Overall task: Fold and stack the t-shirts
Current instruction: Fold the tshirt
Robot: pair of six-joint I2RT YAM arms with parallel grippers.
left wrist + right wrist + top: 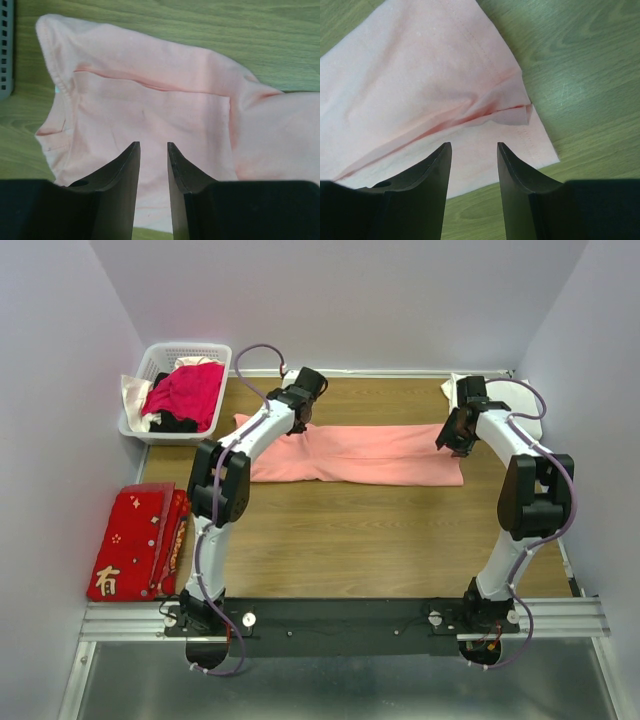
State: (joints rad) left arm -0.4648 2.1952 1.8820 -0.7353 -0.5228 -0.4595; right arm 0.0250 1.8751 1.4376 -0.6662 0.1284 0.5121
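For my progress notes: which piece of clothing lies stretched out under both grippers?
The salmon-pink t-shirt, laid out as a long flat band. The white one sits in the far right corner; the magenta one is bunched in the basket.

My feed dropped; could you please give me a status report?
Left gripper open, right gripper open, both over pink shirt. Shirt folded lengthwise, flat. Nothing blocking.
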